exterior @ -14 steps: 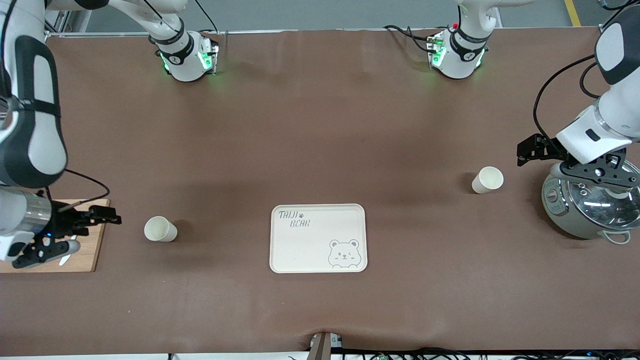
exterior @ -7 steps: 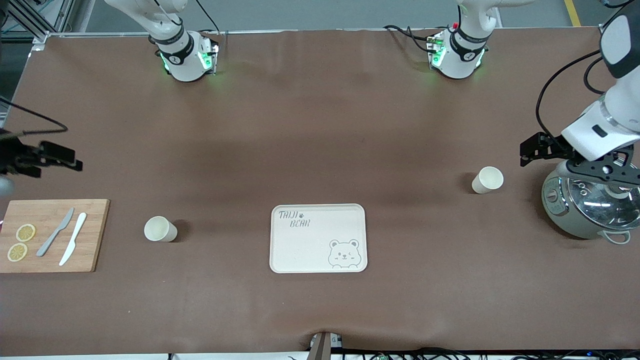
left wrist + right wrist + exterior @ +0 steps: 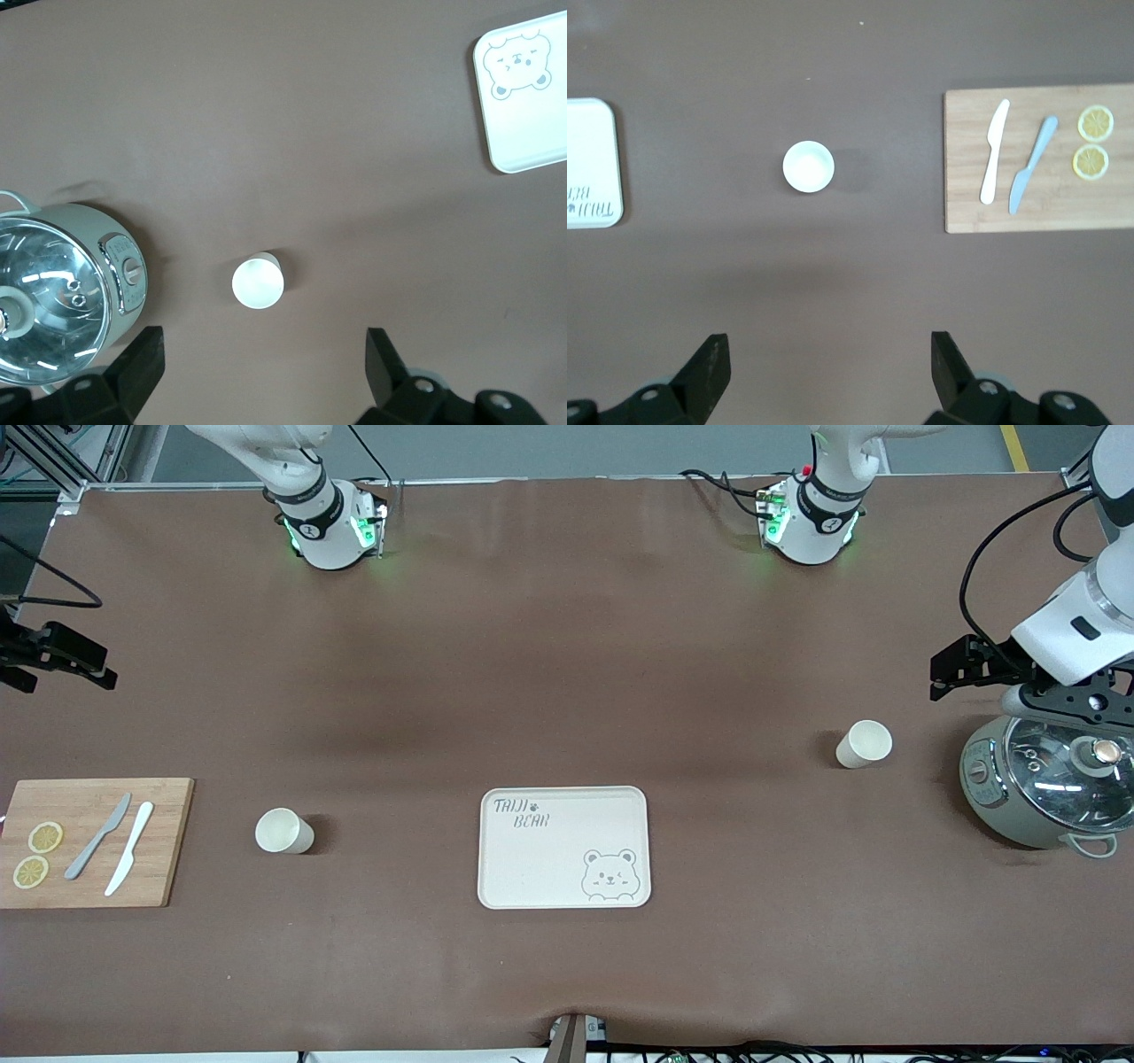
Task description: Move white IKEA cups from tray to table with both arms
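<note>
Two white IKEA cups stand upright on the brown table. One cup is between the wooden board and the bear-printed tray. The other cup is toward the left arm's end, beside the cooker. My left gripper hangs high over the table by the cooker, open and empty. My right gripper is high over the right arm's end of the table, also open with nothing between its fingers. In the front view only a black part of that hand shows at the edge.
A wooden cutting board with two knives and two lemon slices lies at the right arm's end. A cooker with a glass lid stands at the left arm's end. The arm bases stand along the table's edge farthest from the front camera.
The right arm has lifted away from over the cutting board, uncovering it, and now shows only at the view's edge. The left gripper has risen a little by the cooker.
</note>
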Action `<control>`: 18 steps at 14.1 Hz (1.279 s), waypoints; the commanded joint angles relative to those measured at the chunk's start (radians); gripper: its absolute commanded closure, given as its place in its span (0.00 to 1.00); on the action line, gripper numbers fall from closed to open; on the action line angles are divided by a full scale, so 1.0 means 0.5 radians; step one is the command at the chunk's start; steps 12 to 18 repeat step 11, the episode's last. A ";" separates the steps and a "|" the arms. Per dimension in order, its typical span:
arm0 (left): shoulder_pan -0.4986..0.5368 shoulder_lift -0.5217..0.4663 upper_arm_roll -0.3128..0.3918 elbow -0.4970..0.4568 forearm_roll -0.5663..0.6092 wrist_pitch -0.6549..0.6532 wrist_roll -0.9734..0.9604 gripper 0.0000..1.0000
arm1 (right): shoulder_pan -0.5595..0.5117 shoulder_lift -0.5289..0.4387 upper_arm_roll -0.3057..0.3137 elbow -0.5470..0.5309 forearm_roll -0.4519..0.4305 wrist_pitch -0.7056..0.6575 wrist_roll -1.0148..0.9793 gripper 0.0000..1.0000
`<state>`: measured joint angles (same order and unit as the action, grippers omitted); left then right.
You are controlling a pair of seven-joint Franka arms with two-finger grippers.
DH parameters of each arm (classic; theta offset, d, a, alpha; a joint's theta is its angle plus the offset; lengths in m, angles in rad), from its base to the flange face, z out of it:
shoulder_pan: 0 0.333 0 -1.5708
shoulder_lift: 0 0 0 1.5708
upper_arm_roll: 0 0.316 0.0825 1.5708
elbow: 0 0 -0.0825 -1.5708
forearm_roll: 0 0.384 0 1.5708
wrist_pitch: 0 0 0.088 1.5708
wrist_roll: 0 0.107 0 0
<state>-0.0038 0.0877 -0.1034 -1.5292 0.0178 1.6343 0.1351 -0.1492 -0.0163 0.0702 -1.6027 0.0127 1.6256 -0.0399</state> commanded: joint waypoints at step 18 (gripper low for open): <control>-0.014 0.000 -0.008 0.046 -0.017 -0.069 -0.154 0.00 | -0.076 -0.136 0.028 -0.166 -0.022 0.068 0.003 0.00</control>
